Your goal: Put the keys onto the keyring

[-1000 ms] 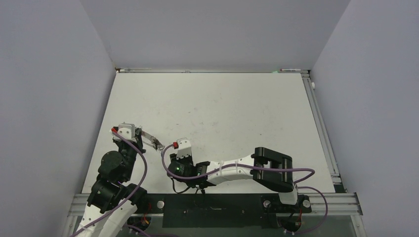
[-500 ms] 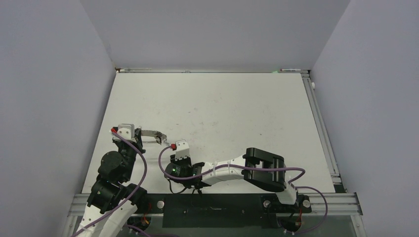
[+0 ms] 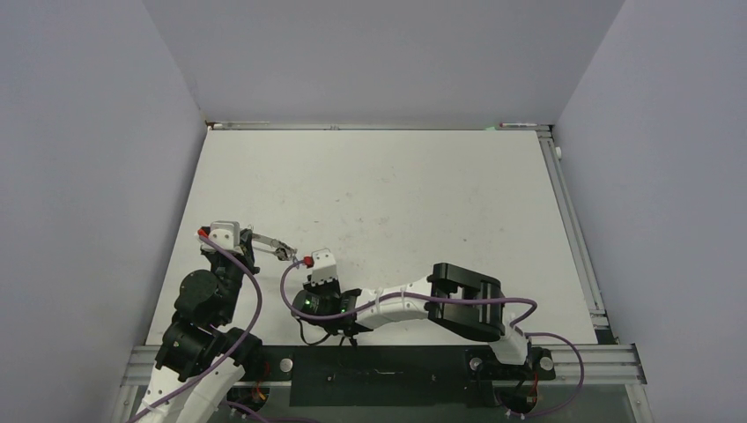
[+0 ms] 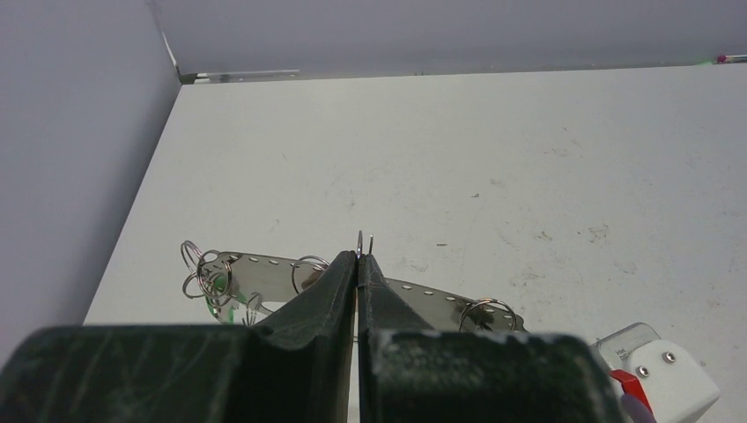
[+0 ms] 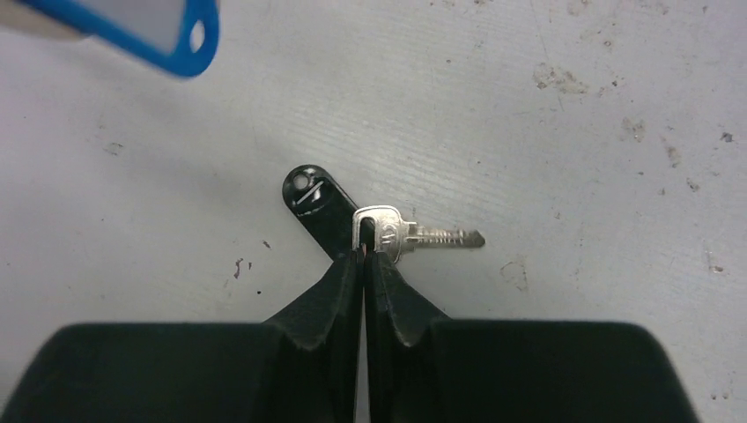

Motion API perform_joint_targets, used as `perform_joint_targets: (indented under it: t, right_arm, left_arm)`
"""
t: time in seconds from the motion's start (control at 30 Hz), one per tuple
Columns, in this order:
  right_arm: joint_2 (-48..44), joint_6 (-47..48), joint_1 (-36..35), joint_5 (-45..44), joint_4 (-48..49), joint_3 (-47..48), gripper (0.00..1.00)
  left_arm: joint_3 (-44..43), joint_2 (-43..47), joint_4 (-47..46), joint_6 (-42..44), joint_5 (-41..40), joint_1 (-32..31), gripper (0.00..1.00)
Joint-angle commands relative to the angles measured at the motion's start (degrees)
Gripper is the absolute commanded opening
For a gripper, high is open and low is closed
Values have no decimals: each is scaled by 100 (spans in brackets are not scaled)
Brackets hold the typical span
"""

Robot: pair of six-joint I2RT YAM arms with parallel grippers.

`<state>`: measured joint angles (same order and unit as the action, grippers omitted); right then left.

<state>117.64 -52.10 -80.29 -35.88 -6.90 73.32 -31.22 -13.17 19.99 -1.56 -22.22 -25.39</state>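
My left hand (image 4: pixel 357 262): clamped on the thin grey metal keyring (image 4: pixel 264 266). My right hand (image 5: pixel 363 257): pinching a small silver key (image 5: pixel 414 235), still down at the table top, not yet carried to that keyring.

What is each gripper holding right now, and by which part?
The left gripper pinches the keyring by a bit of its thin wire, at the fingertips. The right gripper pinches a silver key by the rim of its head.

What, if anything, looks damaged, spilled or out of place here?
Nothing looks damaged or spilled. The right gripper pinches a silver key by its head, a black tag beside it; the left gripper is shut on the keyring. Only small dark scuffs mark the table.
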Motion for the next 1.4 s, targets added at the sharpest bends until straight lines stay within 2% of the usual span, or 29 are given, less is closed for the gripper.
perform_joint_targets:
  t: [0.0, 0.27, 0.63, 0.87, 1.17, 1.37]
  right_arm:
    - [-29, 173, 5, -148, -101, 122, 5]
    - [-882, 1198, 28, -14, 627, -764, 5]
    - [-3055, 2618, 729, 1181, 1731, -2511, 5]
    - [-4416, 3736, 829, 1686, 2258, -3277, 5]
    - [-5803, 4511, 857, 2194, 2541, -3998, 5]
    - [-6436, 4851, 969, 2774, 2387, -4189, 5]
  left_arm:
    - [-235, 68, -267, -81, 52, 51, 0]
    - [-226, 99, -291, -72, 187, 51, 0]
    - [-140, 92, -482, -33, 718, 51, 0]
    - [-73, -96, -698, -19, 1508, 51, 0]
    - [-17, -480, -948, -94, 2685, 39, 0]
    - [15, -633, -1127, -171, 3422, 37, 0]
